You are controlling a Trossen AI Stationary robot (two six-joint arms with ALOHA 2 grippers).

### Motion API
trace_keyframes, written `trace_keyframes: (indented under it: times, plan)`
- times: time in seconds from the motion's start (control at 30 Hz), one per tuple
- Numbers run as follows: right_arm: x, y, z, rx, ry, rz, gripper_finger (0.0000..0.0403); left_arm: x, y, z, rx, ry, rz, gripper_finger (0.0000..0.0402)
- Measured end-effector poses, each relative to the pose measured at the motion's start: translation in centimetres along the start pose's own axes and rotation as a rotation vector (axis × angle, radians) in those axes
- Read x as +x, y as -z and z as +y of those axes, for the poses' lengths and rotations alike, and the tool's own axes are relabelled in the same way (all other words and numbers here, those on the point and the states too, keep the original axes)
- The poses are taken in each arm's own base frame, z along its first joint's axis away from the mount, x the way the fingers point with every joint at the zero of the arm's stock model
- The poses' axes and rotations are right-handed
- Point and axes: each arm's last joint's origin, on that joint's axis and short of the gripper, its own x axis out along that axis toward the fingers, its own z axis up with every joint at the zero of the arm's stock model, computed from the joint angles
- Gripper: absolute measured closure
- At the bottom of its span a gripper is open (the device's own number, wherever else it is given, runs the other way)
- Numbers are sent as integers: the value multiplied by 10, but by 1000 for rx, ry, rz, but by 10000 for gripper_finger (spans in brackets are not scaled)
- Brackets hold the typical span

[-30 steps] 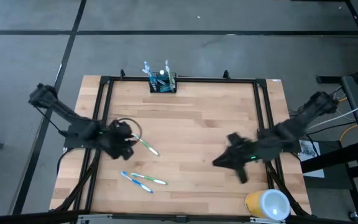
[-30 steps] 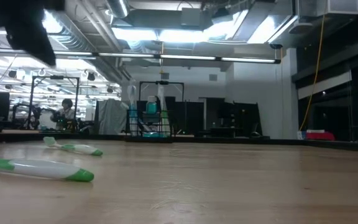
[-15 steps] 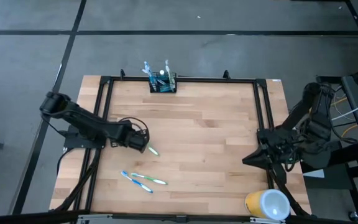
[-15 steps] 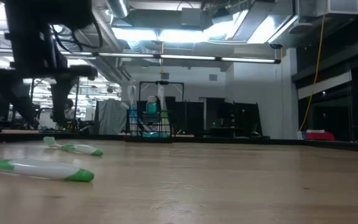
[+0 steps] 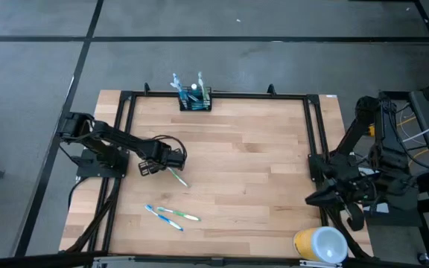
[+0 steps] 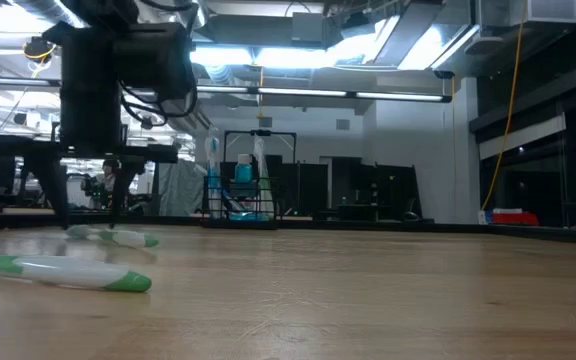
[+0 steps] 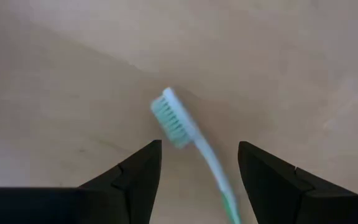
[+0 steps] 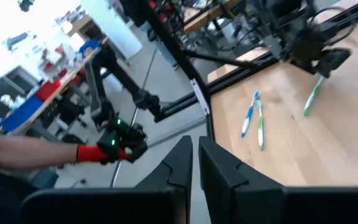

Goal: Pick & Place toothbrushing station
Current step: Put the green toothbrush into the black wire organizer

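Green-and-white plastic toothbrush (image 5: 176, 176) lies on the wooden surface (image 5: 237, 156) between the left gripper's (image 5: 171, 158) spread jaws, near the centre of the left wrist view; right gripper's (image 5: 313, 199) jaws pressed together

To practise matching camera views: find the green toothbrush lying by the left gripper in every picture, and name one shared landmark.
High view: toothbrush at left-centre, beside the left gripper.
Low view: far left, under the gripper.
Left wrist view: centre, between the open fingers.
Right wrist view: upper right.
Landmark: the left gripper.
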Motion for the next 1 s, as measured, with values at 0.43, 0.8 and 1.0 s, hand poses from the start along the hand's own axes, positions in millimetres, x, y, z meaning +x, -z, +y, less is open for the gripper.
trace_keyframes:
  times: [0.43,0.8,1.0]
  plan:
    - [-17,5,5,14,43,-136,371,19,0,-8,-33,-46,-40,194]
    - [-17,2,8,86,47,-189,371,10,-8,-17,-5,55,-61,194]
    - [-14,5,12,84,73,-228,371,1,-1,-15,-20,126,-51,194]
